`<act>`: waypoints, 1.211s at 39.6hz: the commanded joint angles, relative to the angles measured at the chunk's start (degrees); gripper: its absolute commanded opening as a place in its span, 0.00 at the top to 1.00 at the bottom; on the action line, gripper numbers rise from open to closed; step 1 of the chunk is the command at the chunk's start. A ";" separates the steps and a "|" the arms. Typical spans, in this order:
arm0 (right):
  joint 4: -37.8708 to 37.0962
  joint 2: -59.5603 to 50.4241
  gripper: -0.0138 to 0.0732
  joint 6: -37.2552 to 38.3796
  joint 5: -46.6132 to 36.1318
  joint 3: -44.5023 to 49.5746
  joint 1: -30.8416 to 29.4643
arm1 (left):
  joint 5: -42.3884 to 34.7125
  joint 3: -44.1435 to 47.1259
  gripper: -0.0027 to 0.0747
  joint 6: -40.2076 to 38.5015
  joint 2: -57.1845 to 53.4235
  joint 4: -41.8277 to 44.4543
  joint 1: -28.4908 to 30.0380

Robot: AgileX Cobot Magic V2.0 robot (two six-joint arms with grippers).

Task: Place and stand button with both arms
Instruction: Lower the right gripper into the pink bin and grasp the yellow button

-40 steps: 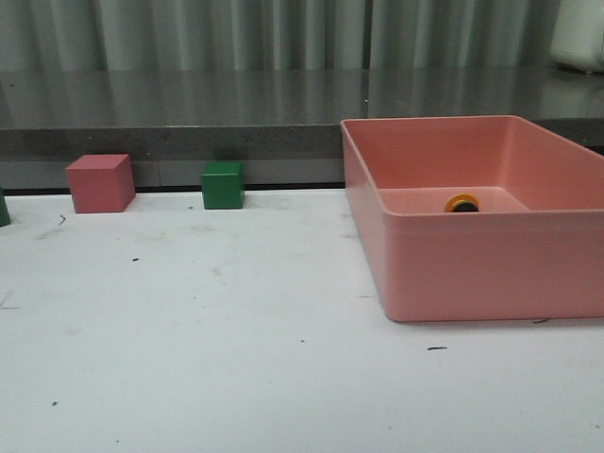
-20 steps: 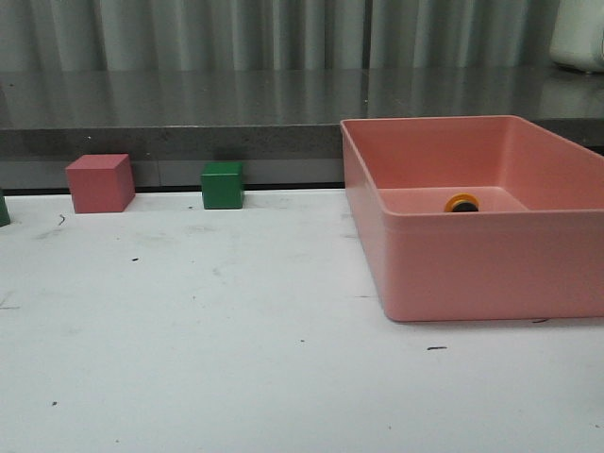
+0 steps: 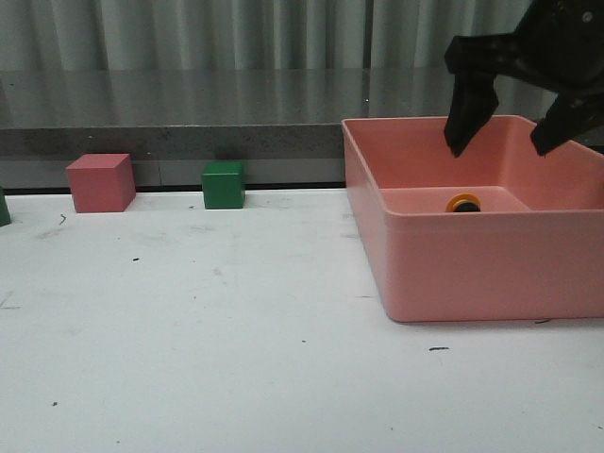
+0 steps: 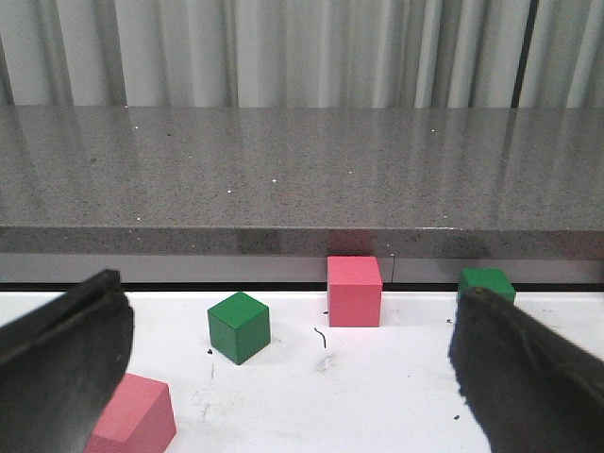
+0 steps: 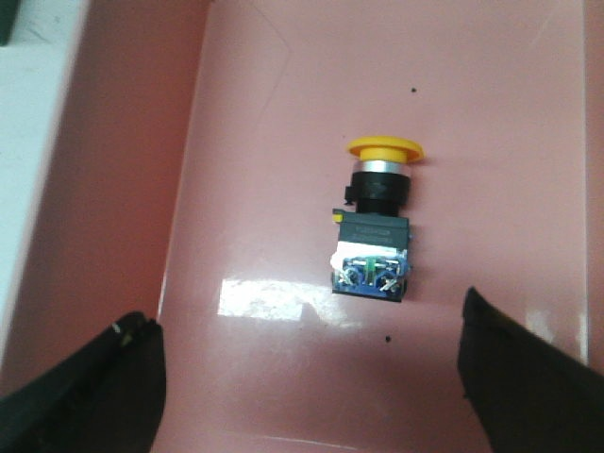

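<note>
**Right arm arrives over the pink bin**

Half a second earlier the upper right of the front view held only the bin; now the black two-finger right pincer (image 3: 498,146) hangs there above the deep pink plastic bin (image 3: 491,274), its jaws spread wide and holding nothing.

On the bin floor, seen in the right wrist view, lies the small push-button with a round yellow cap, black collar and boxy dark base (image 5: 376,230), on its side and apart from both black fingers (image 5: 90,387). In the front view only its yellow cap (image 3: 462,202) and part of its black collar show over the bin's near wall, at right of centre.

At left of the front view, along the back edge of the white bench (image 3: 208,330), stand a pink cube (image 3: 99,182) and a green cube (image 3: 223,185), well apart from the bin.

In the left wrist view the left pincer (image 4: 283,377) is also wide open and empty.
</note>
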 commanded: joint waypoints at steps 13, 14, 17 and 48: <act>0.29 17.01 0.10 1.75 7.39 -18.10 -2.82 | -4.59 -2.08 0.12 -0.44 0.91 -0.43 0.14; 0.29 17.86 0.10 1.75 8.01 -19.17 -2.82 | -4.59 -2.08 0.12 -0.44 0.91 -0.43 0.14; 0.29 20.37 0.10 1.75 9.61 -21.43 -2.82 | -4.59 -2.08 0.12 -0.44 0.91 -0.43 0.14; 0.29 13.15 0.49 1.75 11.93 -22.69 -2.69 | -4.82 -2.08 0.12 -0.44 0.91 -0.43 0.14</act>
